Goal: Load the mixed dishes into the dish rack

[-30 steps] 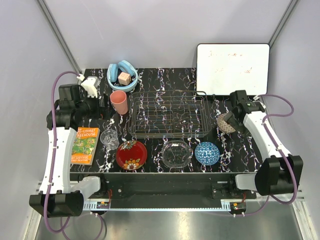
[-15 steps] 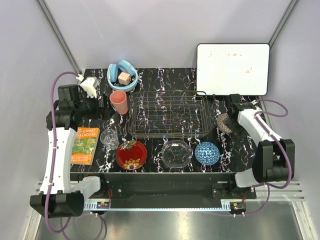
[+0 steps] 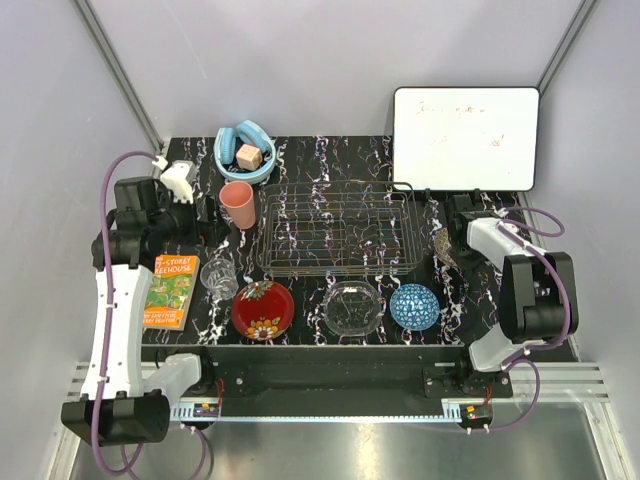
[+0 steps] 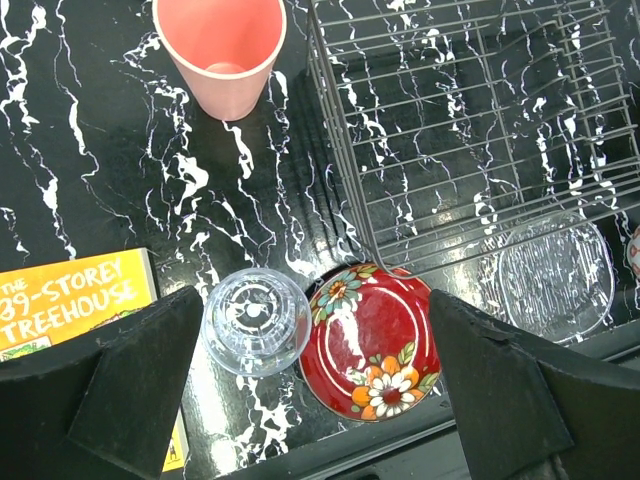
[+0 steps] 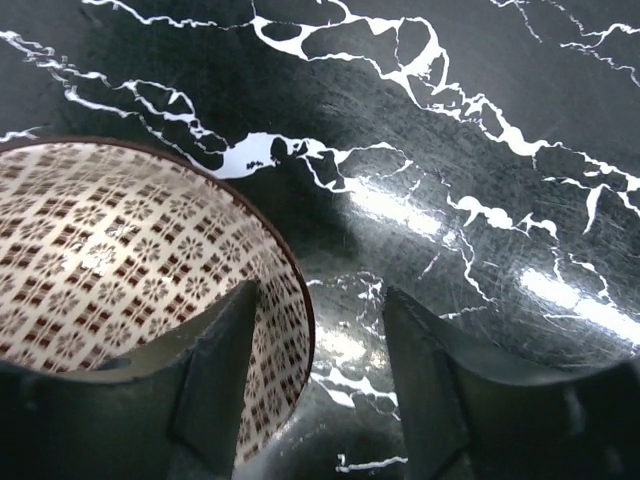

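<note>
The right gripper (image 5: 318, 300) is down at the bench (image 5: 480, 130), straddling the rim of the pale patterned bowl (image 5: 110, 250). One finger is inside the bowl against its checkered inner wall and the other is outside. The jaws stand half apart, and a strip of bench shows between the outer finger and the bowl's dark rim, so nothing is clamped. The bowl sits on the bench directly under this gripper. The dish rack (image 3: 340, 225) lies to the gripper's left, just beside the bowl, and holds no dishes. The blue patterned bowl (image 3: 414, 306) lies back from this gripper toward the arm's base, and slightly to its left.

The left gripper (image 4: 312, 330) hangs above the bench with its jaws spread wide and holds nothing. Below it, between its two fingers in the wrist view, the clear glass tumbler (image 4: 255, 320) and the red floral bowl (image 4: 372, 340) stand side by side, touching or nearly so. Ahead of its fingertips the salmon-pink cup (image 4: 220, 50) stands upright, just beside the rack's left wall. The clear glass bowl (image 4: 555, 275) lies beyond its right finger, in front of the rack. An orange book (image 4: 70, 300) lies under its left finger.
</note>
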### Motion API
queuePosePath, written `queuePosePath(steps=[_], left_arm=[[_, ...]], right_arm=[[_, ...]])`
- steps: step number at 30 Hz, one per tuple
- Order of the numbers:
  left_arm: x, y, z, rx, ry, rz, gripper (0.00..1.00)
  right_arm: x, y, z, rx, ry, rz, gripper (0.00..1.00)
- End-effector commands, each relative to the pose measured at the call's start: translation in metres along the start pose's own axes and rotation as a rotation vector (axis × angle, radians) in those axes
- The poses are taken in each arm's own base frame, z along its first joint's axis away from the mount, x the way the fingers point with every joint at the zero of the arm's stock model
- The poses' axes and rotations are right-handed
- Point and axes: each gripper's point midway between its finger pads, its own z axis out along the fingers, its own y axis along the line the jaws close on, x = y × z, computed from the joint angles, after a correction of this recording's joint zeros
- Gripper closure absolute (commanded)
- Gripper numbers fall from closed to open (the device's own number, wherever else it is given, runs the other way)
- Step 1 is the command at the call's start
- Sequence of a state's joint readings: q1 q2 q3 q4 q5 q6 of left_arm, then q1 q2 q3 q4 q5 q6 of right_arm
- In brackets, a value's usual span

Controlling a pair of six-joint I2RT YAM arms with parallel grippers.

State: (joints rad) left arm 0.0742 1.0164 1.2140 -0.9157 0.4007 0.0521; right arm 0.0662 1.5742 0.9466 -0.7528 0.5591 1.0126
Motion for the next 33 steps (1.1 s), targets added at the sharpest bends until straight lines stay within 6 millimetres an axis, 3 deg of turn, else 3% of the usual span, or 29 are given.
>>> queuePosePath(steps=[1,5,6,9,11,16,20,24,27,30,32,33], left_arm=[[-0.014,-0.01,-0.008,0.043,-0.08,0.045,0.01],[-0.016,-0.013,-0.014,0.049,-0.102,0.065,0.01],[-0.016,-0.013,-0.015,0.048,-0.104,0.073,0.01],[-0.014,-0.013,-0.017,0.044,-0.108,0.084,0.01],[-0.013,-0.014,-0.018,0.047,-0.111,0.087,0.01],[-0.013,-0.016,-0.017,0.057,-0.11,0.082,0.01],[-0.012,-0.017,-0.017,0.068,-0.107,0.073,0.01],[-0.012,-0.019,-0.015,0.078,-0.104,0.069,0.01],[-0.012,-0.018,-0.013,0.078,-0.097,0.061,0.01],[-0.014,-0.018,-0.012,0.079,-0.096,0.051,0.01],[-0.014,-0.018,-0.012,0.08,-0.096,0.048,0.01],[-0.015,-0.018,-0.013,0.079,-0.1,0.05,0.01]], right_arm=[[-0.006,-0.001,0.011,0.039,-0.046,0.035,0.44],[-0.005,-0.002,0.015,0.053,-0.052,0.027,0.66],[-0.006,-0.003,0.014,0.053,-0.057,0.027,0.77],[-0.007,-0.006,0.011,0.044,-0.064,0.031,0.84],[-0.007,-0.006,0.008,0.029,-0.061,0.025,1.0],[-0.031,-0.005,-0.02,-0.061,-0.122,0.034,1.0],[-0.066,0.002,-0.061,-0.176,-0.224,0.022,1.0],[-0.106,-0.002,-0.128,-0.277,-0.425,-0.031,1.0],[-0.124,-0.004,-0.163,-0.297,-0.534,-0.069,1.0],[-0.128,0.005,-0.195,-0.271,-0.657,-0.168,1.0],[-0.117,0.022,-0.225,-0.287,-0.744,-0.257,1.0],[-0.119,0.025,-0.231,-0.195,-0.824,-0.318,1.0]])
